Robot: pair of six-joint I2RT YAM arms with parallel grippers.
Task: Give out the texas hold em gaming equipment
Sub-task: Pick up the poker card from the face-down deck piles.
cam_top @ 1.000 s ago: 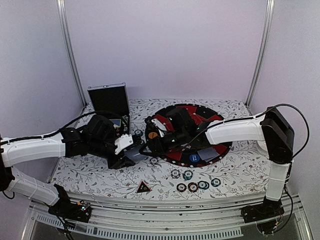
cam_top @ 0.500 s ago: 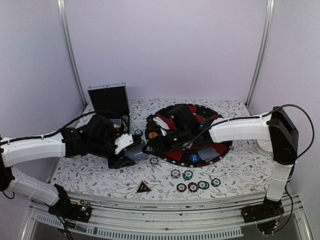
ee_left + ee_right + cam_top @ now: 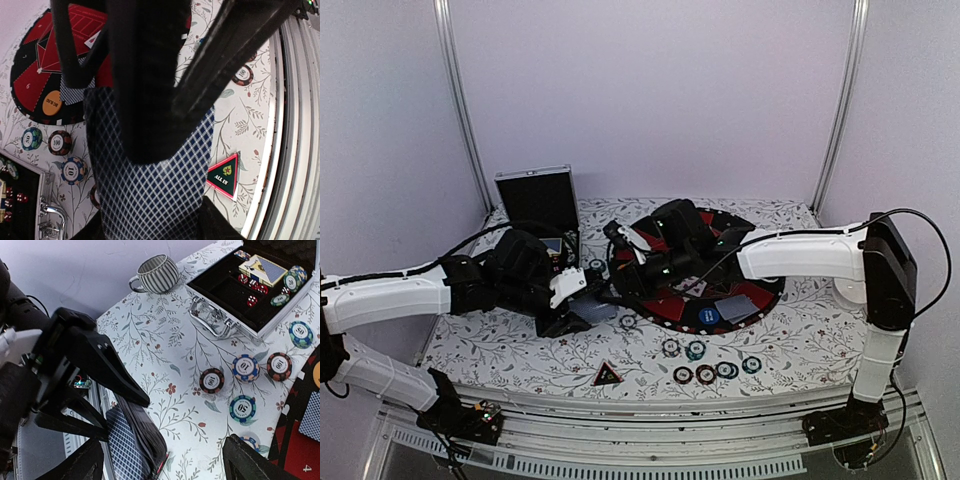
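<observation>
The left claw (image 3: 579, 309) is clamped on the cards (image 3: 150, 195), toward the worktop's (image 3: 500, 345) left edge. The right claw (image 3: 165, 452) hangs just beside it, fingers apart.

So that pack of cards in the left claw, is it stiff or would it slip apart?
Likely slippery: the pack of cards shows thin stacked edges in the right wrist view, so a looser left gripper might let them fan. Gripped by its side edges, it probably acts as a stiff block.
</observation>
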